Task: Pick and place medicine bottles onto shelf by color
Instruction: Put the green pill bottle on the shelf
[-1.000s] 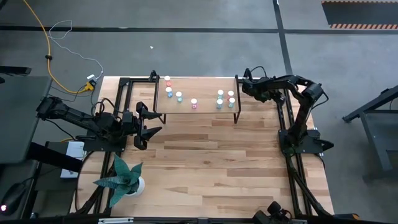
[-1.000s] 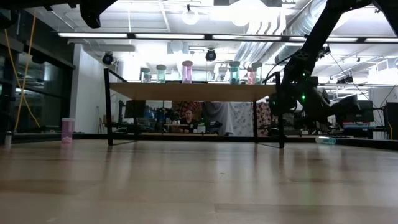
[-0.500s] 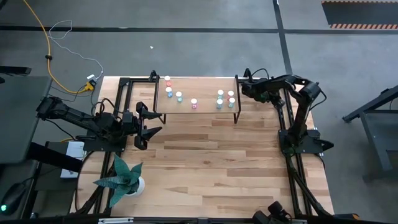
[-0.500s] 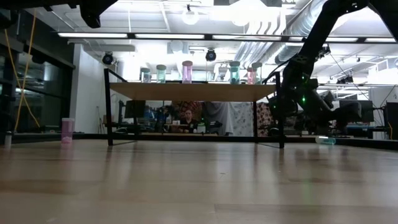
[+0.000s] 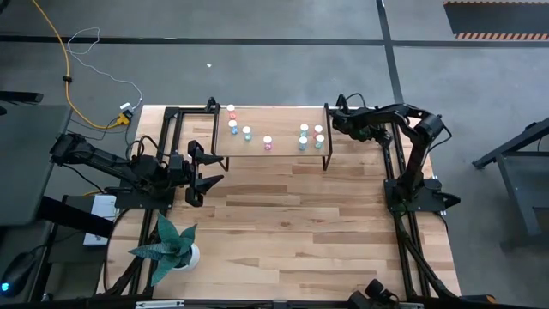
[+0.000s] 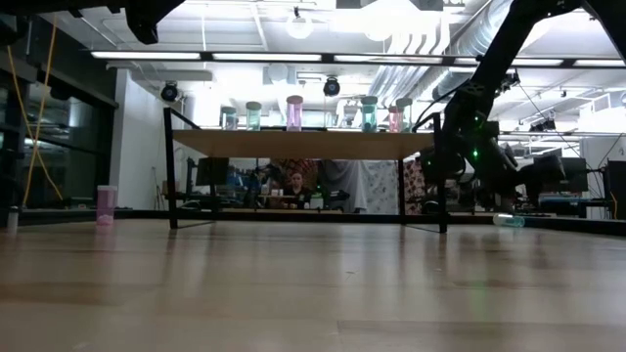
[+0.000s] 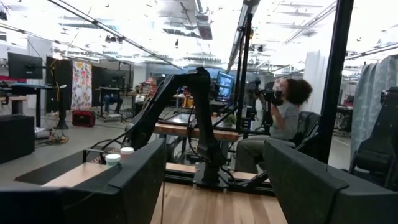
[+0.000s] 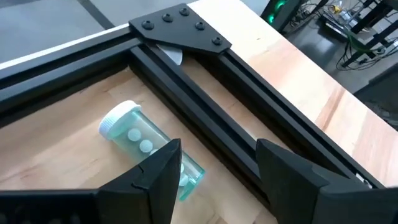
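Observation:
Several medicine bottles [image 5: 268,141] with white caps, pink, red-orange and teal, stand upright on the shelf [image 5: 279,148], a low wood platform on black legs at the table's far side. One teal bottle [image 8: 149,149] lies on its side on the table beside a black frame rail [image 8: 205,93], and also shows in the low view [image 6: 507,221]. A pink bottle [image 6: 106,203] stands on the table to the shelf's left. My right gripper [image 8: 217,168] is open and hovers just short of the lying teal bottle, by the shelf's right end [image 5: 336,116]. My left gripper [image 5: 204,167] waits open at the table's left.
A white pot with a green plant [image 5: 174,247] stands at the near left corner. Black frame rails and a corner plate [image 8: 180,28] hem in the lying bottle. A person [image 7: 286,109] sits beyond the table. Bare wood [image 5: 300,223] lies between the shelf and the near edge.
My right arm has stayed almost still beside the shelf's right end. The bottles have stayed where they were.

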You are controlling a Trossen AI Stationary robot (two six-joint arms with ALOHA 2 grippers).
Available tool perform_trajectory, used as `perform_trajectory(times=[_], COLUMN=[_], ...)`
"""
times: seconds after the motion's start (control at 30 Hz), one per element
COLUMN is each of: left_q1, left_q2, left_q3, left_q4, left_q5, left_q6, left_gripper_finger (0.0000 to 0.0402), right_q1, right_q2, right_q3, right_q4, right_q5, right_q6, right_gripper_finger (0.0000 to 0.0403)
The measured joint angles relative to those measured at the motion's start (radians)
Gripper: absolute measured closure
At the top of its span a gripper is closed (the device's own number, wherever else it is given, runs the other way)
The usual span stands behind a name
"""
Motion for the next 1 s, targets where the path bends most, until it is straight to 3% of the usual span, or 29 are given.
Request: perform_trajectory(times=[0.93, 1.0], left_q1=[0.000, 0.000], left_q2=[0.000, 0.000], left_q3=[0.000, 0.000], left_q4=[0.000, 0.000], left_q5=[0.003, 0.003], left_q6=[0.001, 0.001], left_gripper_finger=[0.0145, 0.0145], right_q1=[0.019, 0.001], right_q2=[-0.041, -0.047], right_q3=[-0.001, -0.001], right_q4=[0.038, 0.072], right_q5=[-0.058, -0.097], right_q6=[-0.297, -0.321], right_gripper_finger=[0.0203, 0.0203])
